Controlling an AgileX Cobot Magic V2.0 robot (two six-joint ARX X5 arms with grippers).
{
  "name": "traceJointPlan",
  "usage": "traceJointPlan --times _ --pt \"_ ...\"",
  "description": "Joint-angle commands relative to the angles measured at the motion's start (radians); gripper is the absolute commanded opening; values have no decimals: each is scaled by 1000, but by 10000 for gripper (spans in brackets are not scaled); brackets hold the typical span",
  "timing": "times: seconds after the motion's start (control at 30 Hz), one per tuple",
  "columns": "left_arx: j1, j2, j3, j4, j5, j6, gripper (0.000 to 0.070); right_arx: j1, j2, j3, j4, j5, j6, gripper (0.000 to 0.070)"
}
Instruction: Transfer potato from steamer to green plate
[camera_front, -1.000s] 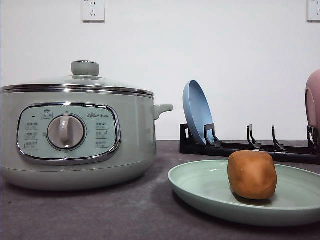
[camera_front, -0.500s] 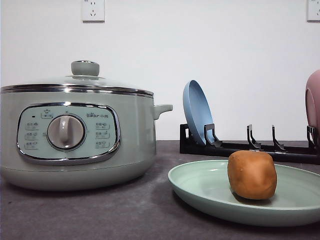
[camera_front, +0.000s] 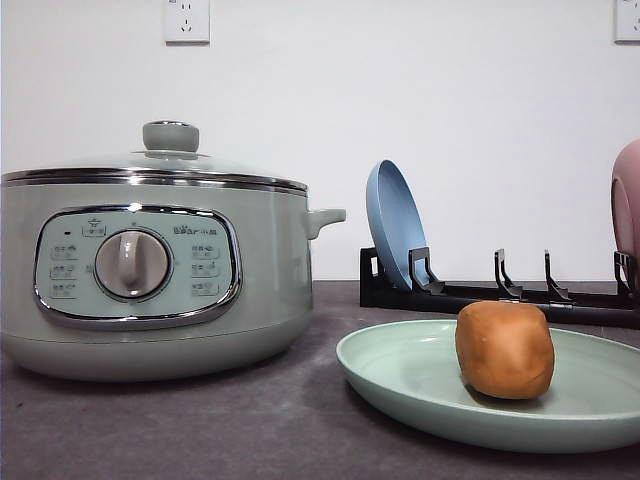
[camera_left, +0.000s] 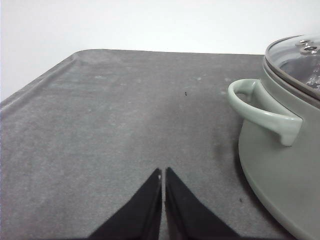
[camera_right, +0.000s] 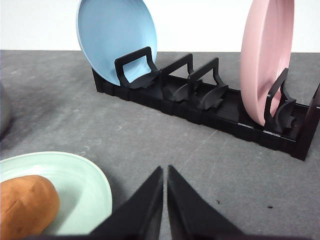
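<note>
The orange-brown potato rests on the pale green plate at the front right of the table, and it shows again as the potato on the green plate in the right wrist view. The sage-green steamer stands at the left with its glass lid on. My right gripper is shut and empty, over the grey cloth beside the plate. My left gripper is shut and empty too, over bare cloth beside the steamer's side handle.
A black dish rack stands at the back right, holding an upright blue plate and a pink plate. The grey cloth runs to a rounded table edge on the left arm's side.
</note>
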Motion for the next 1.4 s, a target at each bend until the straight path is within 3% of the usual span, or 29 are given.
traceJointPlan --times 0.0,1.37 --pt "0 -2 -20 -5 -2 -7 1 2 -3 -6 0 0 12 1" --pt "0 -2 -20 -5 -2 -7 2 2 -3 -6 0 0 12 1"
